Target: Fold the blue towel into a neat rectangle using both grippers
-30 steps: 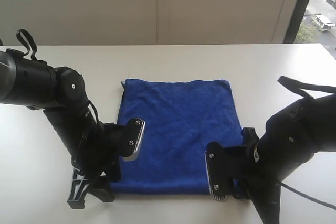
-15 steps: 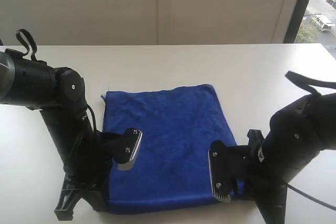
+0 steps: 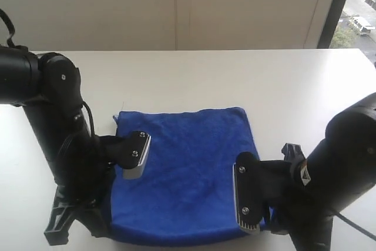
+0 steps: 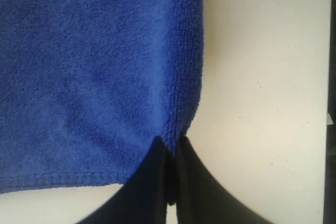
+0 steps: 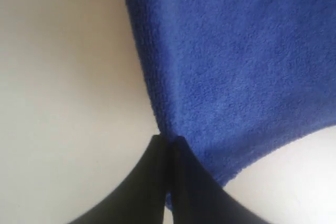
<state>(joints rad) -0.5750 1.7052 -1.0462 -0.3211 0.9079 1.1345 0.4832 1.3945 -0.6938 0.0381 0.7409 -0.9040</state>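
With left gripper and right gripper each pinching a lower-frame corner of the towel, raise both evenly, edge taut.

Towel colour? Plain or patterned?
Plain deep royal blue, no pattern; the blue towel shows best in the left wrist view.

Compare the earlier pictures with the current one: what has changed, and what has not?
The left claw and right claw closed on the near corners of the blue towel, then dragged it toward the camera and slightly left. The towel is still spread open on the white table.
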